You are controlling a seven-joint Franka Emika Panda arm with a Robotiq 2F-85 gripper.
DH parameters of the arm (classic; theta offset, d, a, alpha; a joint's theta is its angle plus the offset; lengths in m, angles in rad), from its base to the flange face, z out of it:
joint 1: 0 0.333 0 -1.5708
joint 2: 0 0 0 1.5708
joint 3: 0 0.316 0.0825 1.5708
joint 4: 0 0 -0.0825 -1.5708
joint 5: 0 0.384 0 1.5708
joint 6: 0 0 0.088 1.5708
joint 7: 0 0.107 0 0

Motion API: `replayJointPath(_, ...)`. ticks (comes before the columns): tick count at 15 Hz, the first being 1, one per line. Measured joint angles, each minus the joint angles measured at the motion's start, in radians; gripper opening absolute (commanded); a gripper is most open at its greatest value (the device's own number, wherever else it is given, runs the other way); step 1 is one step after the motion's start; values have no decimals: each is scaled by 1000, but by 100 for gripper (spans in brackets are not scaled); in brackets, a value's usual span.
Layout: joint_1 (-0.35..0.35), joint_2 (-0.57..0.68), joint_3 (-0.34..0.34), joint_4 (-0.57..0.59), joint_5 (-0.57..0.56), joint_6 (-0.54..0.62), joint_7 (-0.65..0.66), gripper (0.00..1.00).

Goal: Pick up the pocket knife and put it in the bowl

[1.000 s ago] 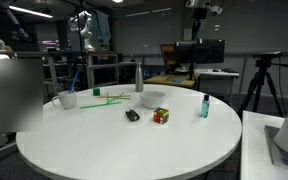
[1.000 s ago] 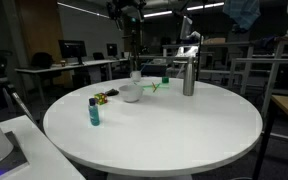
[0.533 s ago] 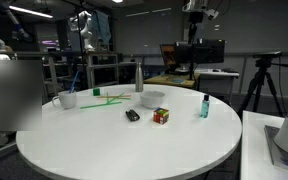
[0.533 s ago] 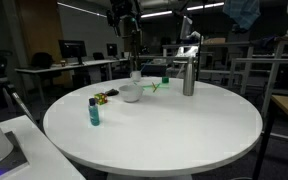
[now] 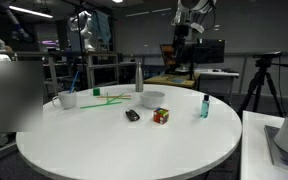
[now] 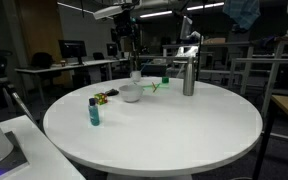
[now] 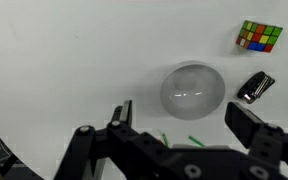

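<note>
The gripper (image 7: 180, 112) looks down on the round white table (image 7: 54, 60) from well above, its two fingers (image 7: 119, 116) spread wide and holding nothing. In the wrist view they come in from the 6 o'clock edge. There the white bowl (image 7: 192, 88) sits near the middle, and the pocket knife (image 7: 255, 87) lies flat on the table just beside it at its 3 o'clock, not touching it, with its long axis tilted toward 1 o'clock. The multicoloured puzzle cube (image 7: 261, 36) stands at the knife's 12 o'clock, apart from it. Two green sticks (image 7: 198, 141) show at the bowl's 6 o'clock, partly hidden by the gripper body. In an exterior view the knife (image 5: 132, 115) lies at the bowl's (image 5: 152, 98) 7 o'clock with the cube (image 5: 161, 116) near it at 3 o'clock. A blue bottle (image 5: 204, 106) stands upright further toward 3 o'clock, a metal bottle (image 5: 138, 77) at the bowl's 11 o'clock, and a white cup (image 5: 68, 99) well away at 9 o'clock.
</note>
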Motion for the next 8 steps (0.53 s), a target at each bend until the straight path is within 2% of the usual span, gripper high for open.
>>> replayJointPath(4,5,68,86,42,-5,2,222,100)
replayJointPath(8,37,103,178,72,-7,-7,367,100)
